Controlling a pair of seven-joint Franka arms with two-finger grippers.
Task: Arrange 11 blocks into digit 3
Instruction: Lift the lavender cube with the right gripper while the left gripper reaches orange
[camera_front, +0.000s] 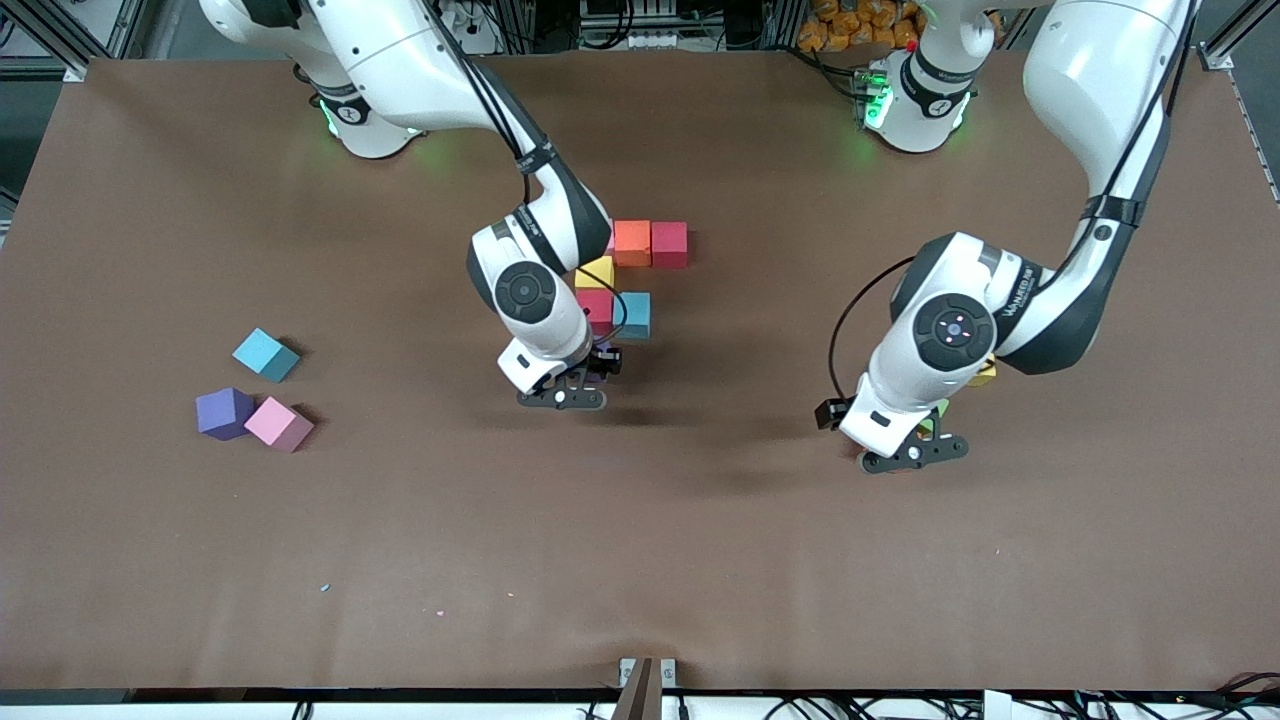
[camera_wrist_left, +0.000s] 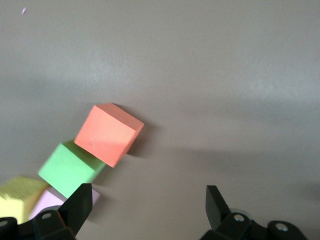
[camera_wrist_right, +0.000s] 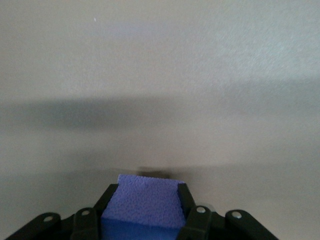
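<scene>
A partial figure of blocks lies mid-table: orange, red, yellow, another red and light blue. My right gripper hangs over the table at this figure's edge, shut on a purple block. My left gripper is open and empty over a loose cluster toward the left arm's end of the table. That cluster holds an orange block, a green one, a yellow one and a pale pink one. The arm hides most of it in the front view.
Three loose blocks lie toward the right arm's end of the table: light blue, purple and pink. The brown table is bare along the edge nearest the front camera.
</scene>
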